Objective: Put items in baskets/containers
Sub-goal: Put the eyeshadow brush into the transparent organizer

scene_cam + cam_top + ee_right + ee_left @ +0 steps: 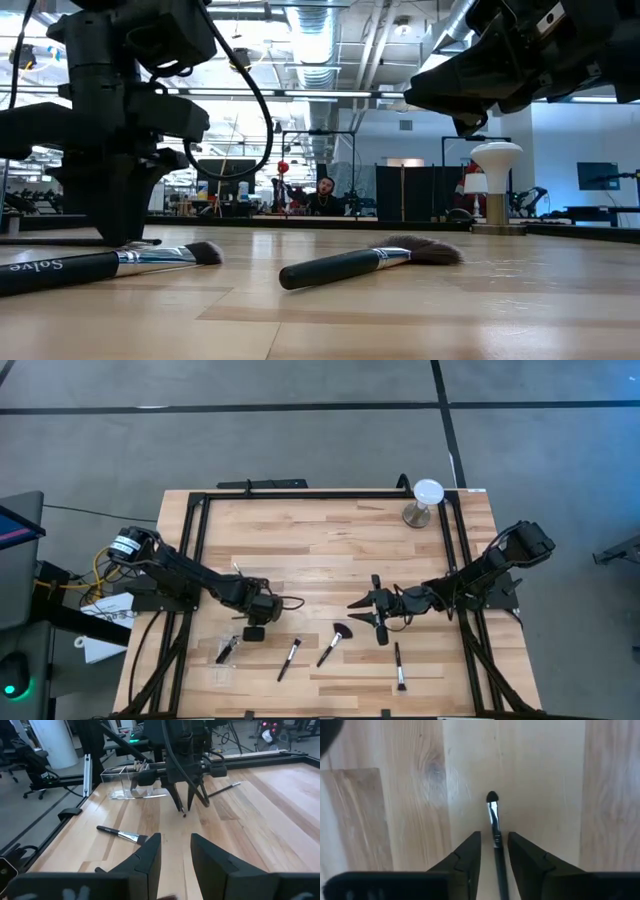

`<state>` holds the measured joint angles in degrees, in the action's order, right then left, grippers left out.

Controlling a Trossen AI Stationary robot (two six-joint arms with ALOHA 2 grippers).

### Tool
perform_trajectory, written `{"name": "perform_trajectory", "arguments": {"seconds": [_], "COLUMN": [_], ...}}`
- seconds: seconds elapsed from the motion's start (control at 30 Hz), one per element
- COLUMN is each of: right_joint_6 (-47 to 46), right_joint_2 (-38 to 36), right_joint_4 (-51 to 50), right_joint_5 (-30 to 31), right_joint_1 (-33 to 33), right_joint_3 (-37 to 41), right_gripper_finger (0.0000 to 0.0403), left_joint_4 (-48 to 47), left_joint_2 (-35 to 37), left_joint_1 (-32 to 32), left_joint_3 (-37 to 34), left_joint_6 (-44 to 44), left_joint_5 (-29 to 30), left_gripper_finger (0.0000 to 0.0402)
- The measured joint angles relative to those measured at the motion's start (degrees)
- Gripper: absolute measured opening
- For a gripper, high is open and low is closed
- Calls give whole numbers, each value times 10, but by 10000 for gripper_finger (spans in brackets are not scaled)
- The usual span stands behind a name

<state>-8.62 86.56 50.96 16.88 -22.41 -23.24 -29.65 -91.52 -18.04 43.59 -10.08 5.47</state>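
Observation:
My left gripper (494, 837) stands left of the table's middle (262, 606), pointing down and part open around a slim makeup brush (493, 815) with a dark handle and silver ferrule. My right gripper (175, 840) hovers open right of the middle (358, 608), facing the left one and touching nothing. A clear tray (120, 785) near the left edge (224, 655) has several brushes inside. A fan brush (335, 643), a slim brush (289, 658) and another (399, 665) lie flat on the wood near the front. One more brush (225, 787) lies beside the left gripper. My left gripper does not yet hold the brush; its handle (497, 847) lies between the two fingers. The fingers come from above, pointing down. The ferrule and small dark head (492, 796) lie on the wood, past the fingertips.
A round white disc on a metal stand (426, 500) stands at the far right corner. A black frame (300, 493) runs around the tabletop. In the low view the fan brush (370, 262) and a silver-ferruled brush (100, 265) lie up front. A person (325, 195) sits far behind.

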Motion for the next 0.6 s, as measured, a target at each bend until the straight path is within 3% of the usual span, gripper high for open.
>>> {"name": "perform_trajectory", "arguments": {"seconds": [0.43,0.6], "right_joint_6": [0,0], "right_joint_2": [0,0], "right_joint_4": [-6,-7], "right_joint_5": [0,0], "right_joint_1": [0,0], "right_joint_3": [0,0], "right_gripper_finger": [98,98], "left_joint_4": [-2,1], "left_joint_2": [-19,-19], "left_joint_1": [14,15], "left_joint_3": [-1,-1], "left_joint_6": [-42,-47], "left_joint_5": [-17,-15], "left_gripper_finger": [91,72]}}
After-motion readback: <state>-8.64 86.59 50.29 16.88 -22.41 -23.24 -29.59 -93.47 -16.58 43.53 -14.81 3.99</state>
